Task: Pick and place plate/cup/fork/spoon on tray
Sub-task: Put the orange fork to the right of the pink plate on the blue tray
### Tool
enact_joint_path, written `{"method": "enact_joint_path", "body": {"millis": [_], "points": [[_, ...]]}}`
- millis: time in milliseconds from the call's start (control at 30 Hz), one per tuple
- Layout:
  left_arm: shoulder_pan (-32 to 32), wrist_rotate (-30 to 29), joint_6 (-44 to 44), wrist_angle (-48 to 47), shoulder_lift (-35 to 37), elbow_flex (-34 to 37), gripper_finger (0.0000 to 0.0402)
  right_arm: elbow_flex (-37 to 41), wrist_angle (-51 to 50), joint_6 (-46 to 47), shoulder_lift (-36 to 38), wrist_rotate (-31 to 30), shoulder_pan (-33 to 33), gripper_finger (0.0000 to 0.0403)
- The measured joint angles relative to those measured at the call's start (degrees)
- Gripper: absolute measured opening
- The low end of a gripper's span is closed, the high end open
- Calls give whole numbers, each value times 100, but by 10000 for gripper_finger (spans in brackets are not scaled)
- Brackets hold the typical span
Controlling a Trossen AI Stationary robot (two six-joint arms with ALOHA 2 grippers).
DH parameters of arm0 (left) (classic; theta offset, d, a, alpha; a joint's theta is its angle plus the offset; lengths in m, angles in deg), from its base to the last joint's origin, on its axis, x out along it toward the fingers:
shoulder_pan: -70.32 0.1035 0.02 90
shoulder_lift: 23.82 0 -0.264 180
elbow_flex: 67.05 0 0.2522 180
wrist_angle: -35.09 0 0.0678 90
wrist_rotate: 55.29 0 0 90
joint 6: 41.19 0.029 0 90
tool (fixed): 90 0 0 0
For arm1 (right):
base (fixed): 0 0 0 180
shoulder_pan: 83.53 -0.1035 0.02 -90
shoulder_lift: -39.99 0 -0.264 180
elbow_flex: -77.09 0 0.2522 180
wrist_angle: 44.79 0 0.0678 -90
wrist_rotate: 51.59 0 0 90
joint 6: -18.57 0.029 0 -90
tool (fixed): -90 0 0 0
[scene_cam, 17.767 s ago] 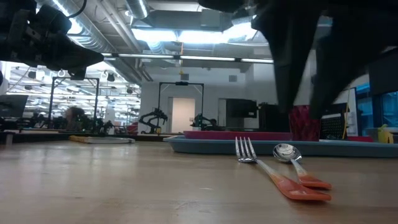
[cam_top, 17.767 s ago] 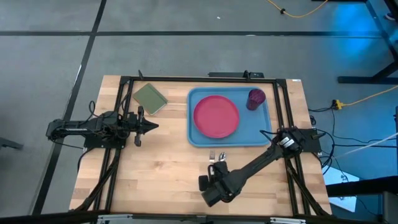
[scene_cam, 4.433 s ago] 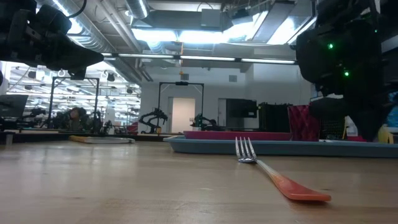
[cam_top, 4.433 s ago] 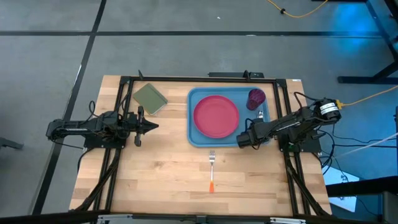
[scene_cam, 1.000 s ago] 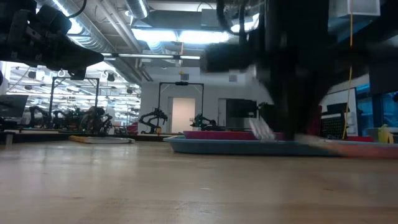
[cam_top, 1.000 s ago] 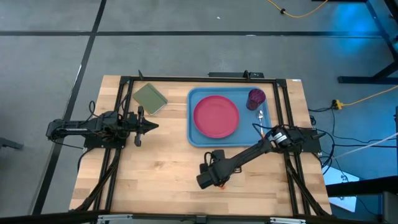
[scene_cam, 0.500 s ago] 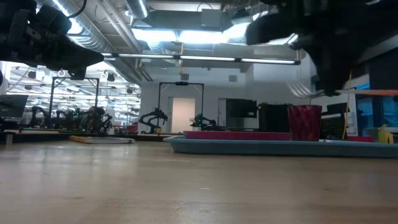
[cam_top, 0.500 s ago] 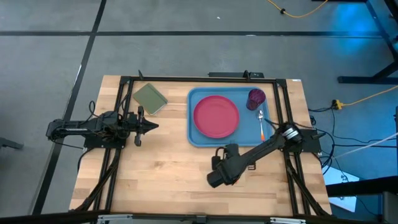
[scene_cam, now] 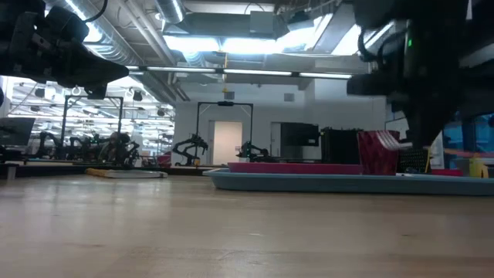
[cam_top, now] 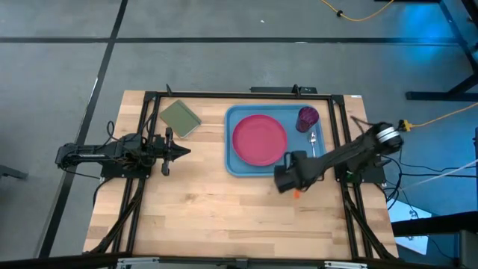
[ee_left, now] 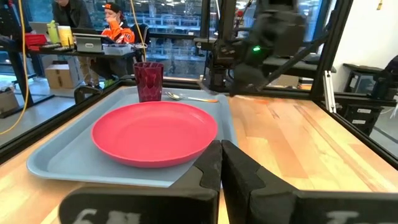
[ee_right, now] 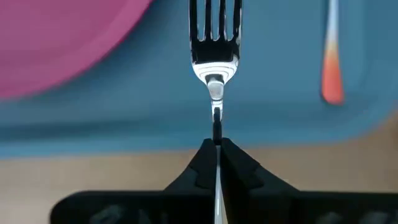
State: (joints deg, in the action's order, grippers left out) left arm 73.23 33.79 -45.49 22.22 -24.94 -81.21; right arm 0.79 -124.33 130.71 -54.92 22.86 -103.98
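1. The light blue rectangular plastic tray with rounded corners and a raised rim lies on the pale wooden bench and serves as the reference landmark.
2. The large round flat pink plastic plate lies inside the tray and covers less than half of its floor.
3. The small round dark magenta-purple plastic cup stands upright in the tray's far corner on the right arm's side, just beside the plate.
4. The small metal spoon with a silver rounded bowl and an orange handle lies flat on the tray floor between the plate and the tray's rim on the right arm's side, with its bowl towards the cup.
5. The right end effector is above the tray's near corner on the right arm's side. Its fingers are pressed together, pinching the small metal fork with silver tines and an orange handle at the neck.
6. In the right wrist view, the fork's tines reach over the tray floor, clear of the plate and to one side of the spoon's handle.
7. The left end effector hangs over the bench well apart from the tray, on the side away from the cup. Its fingers are pressed together with nothing between them.
8. A small olive-green square pad lies on the bench near the tray's far corner on the left arm's side.
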Motion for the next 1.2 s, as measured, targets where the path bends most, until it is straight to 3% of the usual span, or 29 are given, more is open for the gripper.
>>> {"method": "enact_joint_path", "body": {"millis": [200,767,1200], "points": [[0,-4,-1,1,-1,-1,0,1134,999,-770,847,3,765,7],[0,-6,1,1,-1,0,0,1184,700,-2567,1191,-44,2493,8],[0,-6,0,-1,-1,0,0,1854,1549,-2855,1184,127,2794,8]]}}
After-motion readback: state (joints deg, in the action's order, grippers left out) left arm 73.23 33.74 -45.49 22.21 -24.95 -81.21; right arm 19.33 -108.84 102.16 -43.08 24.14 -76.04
